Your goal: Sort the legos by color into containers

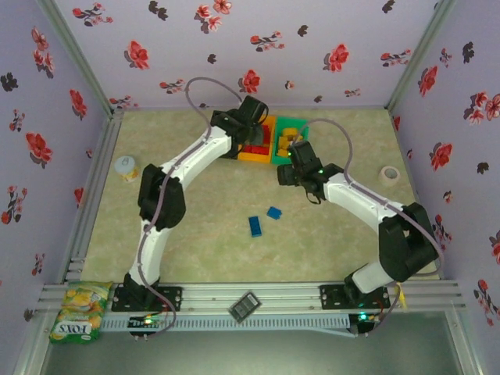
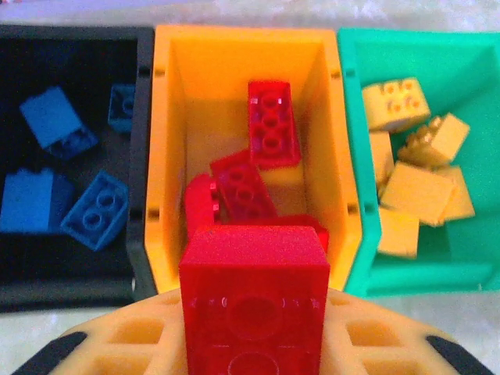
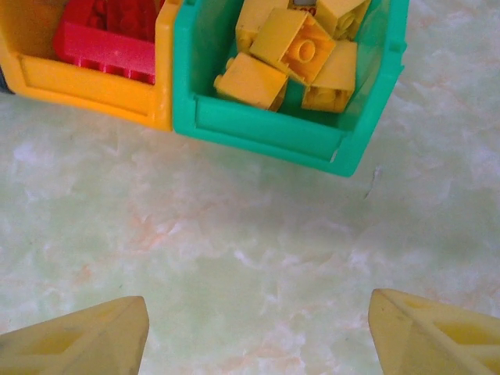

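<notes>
My left gripper [image 2: 254,348] is shut on a red lego [image 2: 254,266] and hangs over the near end of the orange container [image 2: 176,117], which holds several red legos [image 2: 269,125]. To its left, the black container [image 2: 142,258] holds blue legos [image 2: 95,209]. The green container [image 2: 355,156] on its right holds yellow legos [image 2: 418,191]. My right gripper [image 3: 258,336] stands open over bare table just in front of the green container [image 3: 266,129]. From above, two blue legos [image 1: 255,226] [image 1: 273,212] lie loose mid-table, the left gripper [image 1: 251,117] over the containers and the right gripper [image 1: 295,152] beside the green one [image 1: 283,129].
A yellow-green snack packet [image 1: 80,311] lies at the front left on the rail. A small white jar [image 1: 125,167] stands at the left, a tape roll [image 1: 389,174] at the right. A dark flat item [image 1: 244,306] rests on the front rail. Flowered walls enclose the table.
</notes>
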`<state>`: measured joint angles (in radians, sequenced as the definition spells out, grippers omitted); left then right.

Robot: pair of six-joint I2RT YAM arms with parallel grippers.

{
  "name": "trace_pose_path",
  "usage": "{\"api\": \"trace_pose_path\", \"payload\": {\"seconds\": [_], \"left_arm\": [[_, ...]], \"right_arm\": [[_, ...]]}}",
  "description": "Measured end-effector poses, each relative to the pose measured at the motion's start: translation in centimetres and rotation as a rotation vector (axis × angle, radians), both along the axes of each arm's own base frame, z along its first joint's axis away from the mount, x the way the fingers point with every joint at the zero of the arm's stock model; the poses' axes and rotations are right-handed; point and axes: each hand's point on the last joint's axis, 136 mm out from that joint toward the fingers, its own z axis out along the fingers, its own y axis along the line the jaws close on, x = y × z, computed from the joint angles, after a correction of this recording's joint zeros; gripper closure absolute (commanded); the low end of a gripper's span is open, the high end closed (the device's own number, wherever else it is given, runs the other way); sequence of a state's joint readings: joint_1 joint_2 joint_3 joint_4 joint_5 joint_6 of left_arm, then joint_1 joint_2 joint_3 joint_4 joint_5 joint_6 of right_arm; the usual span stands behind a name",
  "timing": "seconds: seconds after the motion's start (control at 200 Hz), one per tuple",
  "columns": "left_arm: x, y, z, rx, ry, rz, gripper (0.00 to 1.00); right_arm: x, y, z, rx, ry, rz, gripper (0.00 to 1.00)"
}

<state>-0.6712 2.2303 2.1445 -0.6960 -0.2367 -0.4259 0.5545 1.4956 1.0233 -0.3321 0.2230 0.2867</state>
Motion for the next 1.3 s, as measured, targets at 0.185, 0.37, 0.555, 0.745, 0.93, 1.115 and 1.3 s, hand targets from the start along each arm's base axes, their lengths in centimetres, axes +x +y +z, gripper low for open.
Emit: {"api": "trace_pose_path", "payload": {"seconds": [0.185, 0.37, 0.555, 0.745, 0.93, 1.115, 1.3], "left_arm": [[3.8, -1.0, -0.8, -0.011, -0.036, 0.01, 0.64], [6.2, -1.2, -2.2, -0.014, -0.048, 0.02, 0.36], [6.1, -0.6, -2.5, -0.003, -0.034, 0.025, 0.34], [3.7, 1.0, -1.5, 0.02, -0.002, 0.025, 0.33], [0.5, 3.0, 3.6, -0.017, -0.034, 0.015, 0.33], [-3.2, 5.6, 6.9, -0.05, -0.073, 0.013, 0.32], [-5.3, 7.1, 5.4, -0.042, -0.042, 0.028, 0.32]], "right_arm": [[-1.4, 0.1, -0.5, -0.014, 0.016, 0.007, 0.25], [-2.7, 0.3, -1.8, -0.03, 0.054, 0.015, 0.25], [-3.5, 0.7, -2.9, -0.045, 0.08, 0.032, 0.25], [-4.1, 1.4, -4.3, -0.073, 0.113, 0.063, 0.25], [-5.9, 2.7, -5.8, -0.112, 0.162, 0.151, 0.23], [-7.6, 3.9, -7.0, -0.13, 0.216, 0.23, 0.23], [-9.5, 5.3, -8.2, -0.152, 0.264, 0.313, 0.24]]}}
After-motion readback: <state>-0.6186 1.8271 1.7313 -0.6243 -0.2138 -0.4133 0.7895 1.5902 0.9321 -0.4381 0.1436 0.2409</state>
